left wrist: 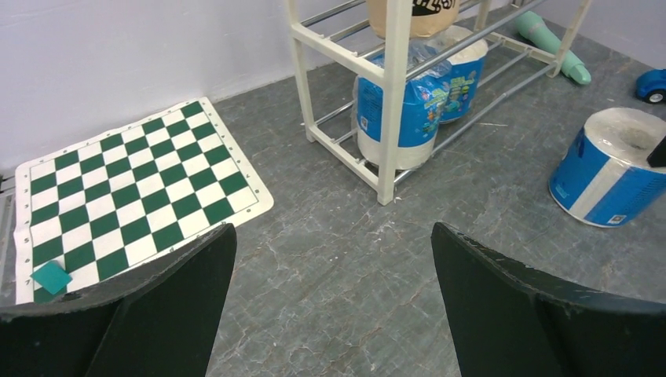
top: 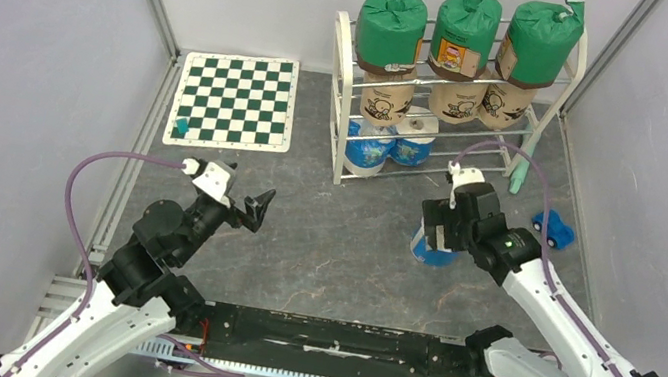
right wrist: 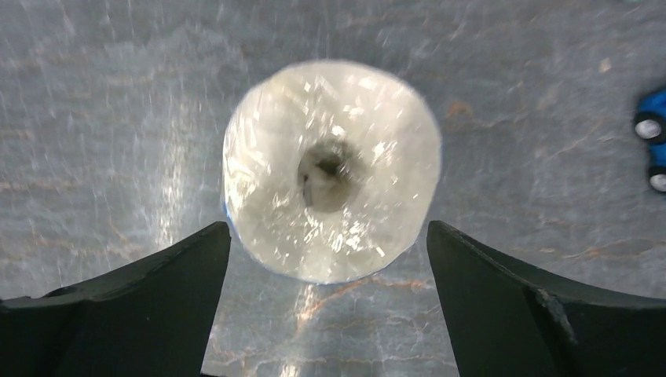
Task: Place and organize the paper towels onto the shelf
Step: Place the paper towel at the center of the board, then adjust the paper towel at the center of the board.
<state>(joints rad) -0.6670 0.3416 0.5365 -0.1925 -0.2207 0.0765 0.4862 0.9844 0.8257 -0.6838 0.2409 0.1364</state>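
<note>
On the grey table, eight rolls sit on the shelf; the last blue-wrapped roll stands upright just in front of it. Your right gripper hangs wide open over it, seemingly not touching; your left gripper is open and empty. Next: close on the roll and lift it to the bottom tier.

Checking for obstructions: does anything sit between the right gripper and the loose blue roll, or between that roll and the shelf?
Nothing visible. The open right gripper hangs directly over the blue roll; only bare table separates it from the shelf.
</note>
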